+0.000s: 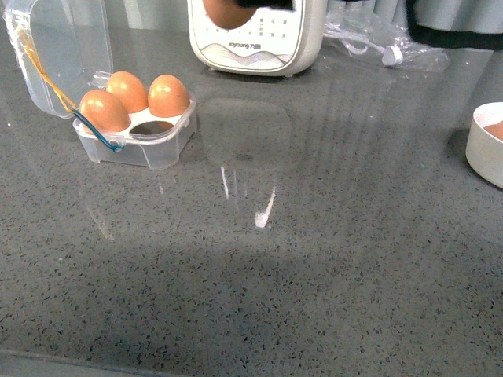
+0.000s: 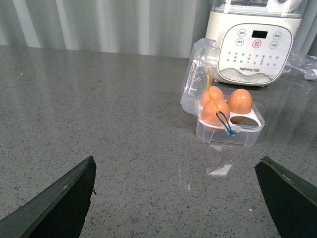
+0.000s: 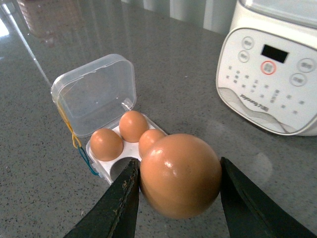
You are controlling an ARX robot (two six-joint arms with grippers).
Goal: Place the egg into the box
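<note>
Grey surface [image 1: 330, 283]: the egg [image 3: 181, 176] is gripped by the right fingers [image 3: 119, 208]; the box [image 3: 96, 96] and its empty cell [image 1: 153, 127] are found leftward, below; the left fingers [image 2: 64, 203] are spread wide.

Three eggs [image 1: 126, 90] in the one box [image 1: 149, 151], at least two eggs outside it, one white appliance [image 1: 255, 35], one bowl [image 1: 483, 153].

Clear glossy plastic box [image 1: 149, 153]; smooth, faintly shiny egg [image 3: 181, 176]; speckled grey stone-look table [image 1: 314, 275], polished; smooth white plastic appliance [image 1: 255, 43] behind the box.
</note>
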